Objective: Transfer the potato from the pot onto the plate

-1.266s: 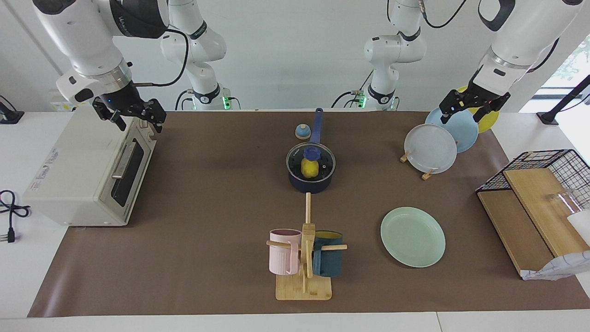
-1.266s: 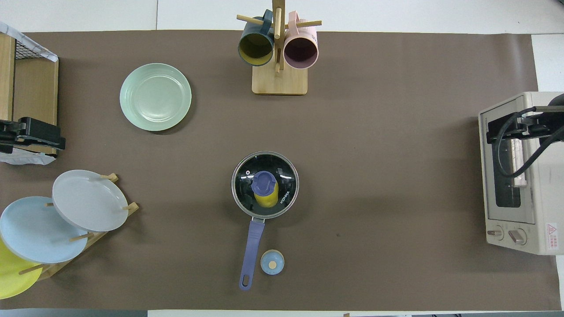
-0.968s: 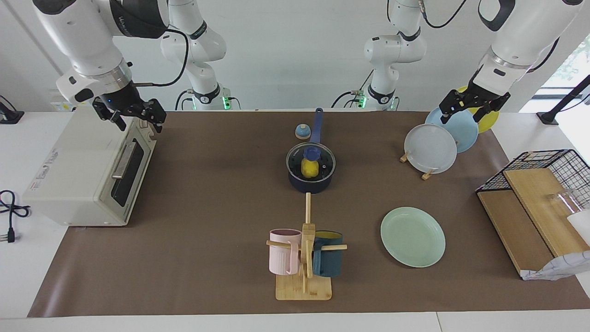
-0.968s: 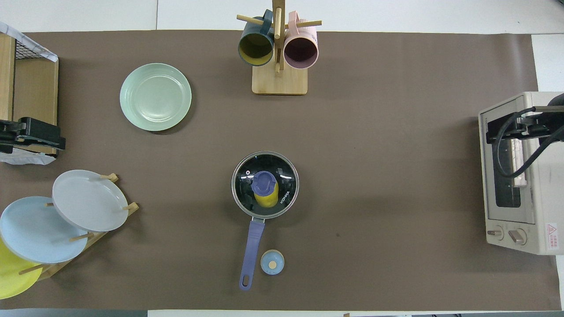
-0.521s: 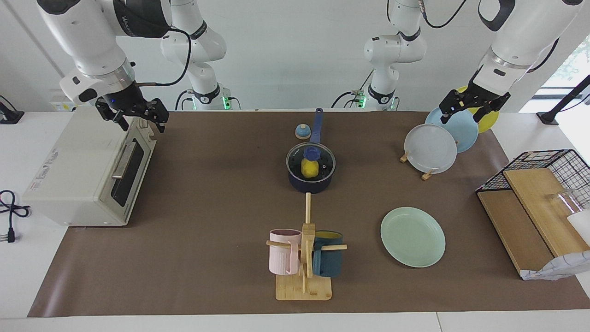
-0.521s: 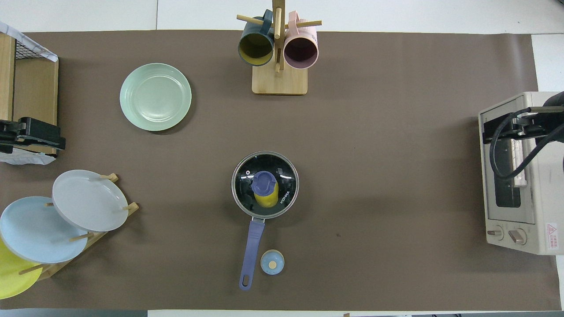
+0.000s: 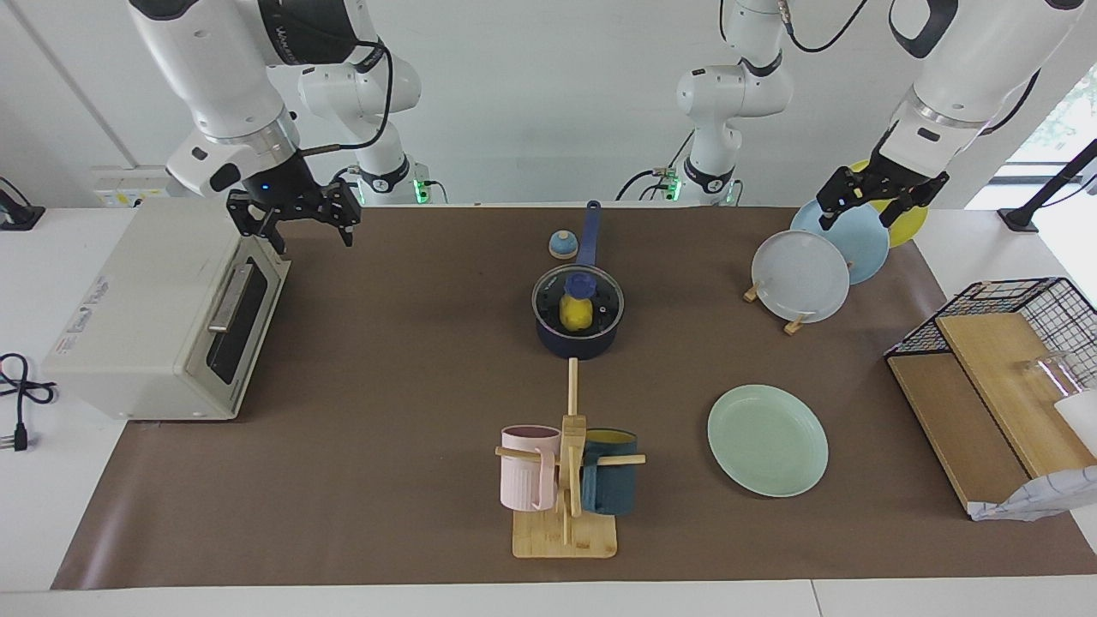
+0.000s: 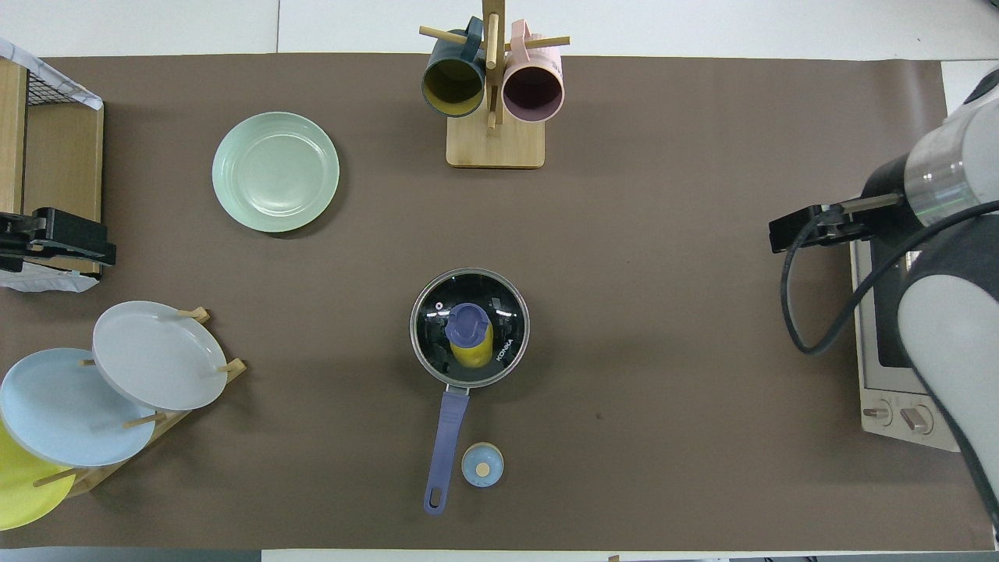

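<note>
The navy pot (image 7: 579, 346) stands mid-table, its long blue handle (image 8: 446, 437) pointing toward the robots. A glass lid with a blue knob (image 7: 580, 283) covers it. The yellow potato (image 7: 576, 317) (image 8: 473, 356) shows through the glass inside. The mint-green plate (image 7: 767, 440) (image 8: 275, 172) lies bare, farther from the robots and toward the left arm's end. My right gripper (image 7: 314, 242) (image 8: 808, 229) hangs open and holds nothing, over the mat beside the toaster oven. My left gripper (image 7: 860, 219) waits open beside the plate rack.
A toaster oven (image 7: 154, 317) fills the right arm's end. A mug tree (image 7: 566, 480) with a pink and a navy mug stands farther out than the pot. A rack (image 7: 801, 276) holds grey, blue and yellow plates. A small blue knob-like piece (image 7: 561, 245) lies by the pot handle. A wire basket (image 7: 1011, 360) is past the plate.
My right arm has swung from above the toaster oven toward the middle of the table. The left arm, pot, lid and plate have not moved.
</note>
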Tool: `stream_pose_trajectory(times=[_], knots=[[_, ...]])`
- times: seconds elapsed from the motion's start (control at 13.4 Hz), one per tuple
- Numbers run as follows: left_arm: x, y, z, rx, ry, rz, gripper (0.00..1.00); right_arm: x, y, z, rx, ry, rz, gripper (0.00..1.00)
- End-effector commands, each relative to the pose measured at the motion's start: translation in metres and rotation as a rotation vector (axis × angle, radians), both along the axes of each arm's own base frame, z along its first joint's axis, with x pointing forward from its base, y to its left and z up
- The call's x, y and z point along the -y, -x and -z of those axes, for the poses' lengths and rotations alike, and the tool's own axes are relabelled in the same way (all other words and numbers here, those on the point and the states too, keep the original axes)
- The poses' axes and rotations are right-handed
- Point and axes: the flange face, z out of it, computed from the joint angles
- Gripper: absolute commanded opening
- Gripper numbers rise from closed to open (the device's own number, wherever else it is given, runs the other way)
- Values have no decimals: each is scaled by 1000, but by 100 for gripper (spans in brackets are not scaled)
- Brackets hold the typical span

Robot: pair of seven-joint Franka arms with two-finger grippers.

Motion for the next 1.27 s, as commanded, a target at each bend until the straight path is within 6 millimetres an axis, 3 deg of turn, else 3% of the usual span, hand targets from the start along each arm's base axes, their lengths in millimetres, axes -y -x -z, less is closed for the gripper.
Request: stream_pose_trajectory(times=[0.0, 0.07, 0.3, 0.52, 0.6, 0.82, 0.97, 1.19], knots=[[-2, 6, -3, 6, 6, -14, 100, -81, 5, 8, 15, -33, 6, 100], [-2, 6, -3, 4, 6, -14, 100, -122, 10, 11, 41, -44, -7, 100], [-2, 6, -3, 4, 6, -14, 100, -216, 9, 49, 53, -49, 54, 100], [-2, 6, -3, 4, 6, -14, 100, -289, 25, 81, 85, -75, 50, 100], [-2, 6, -2, 4, 6, -14, 100, -300, 37, 94, 77, -69, 39, 100], [-2, 6, -3, 4, 6, -14, 100, -300, 50, 113, 92, -82, 31, 100], [-2, 6, -3, 4, 6, -14, 100, -303, 70, 134, 113, -99, 12, 100], [-2, 6, -3, 4, 6, -14, 100, -317, 87, 156, 119, -100, -18, 100]])
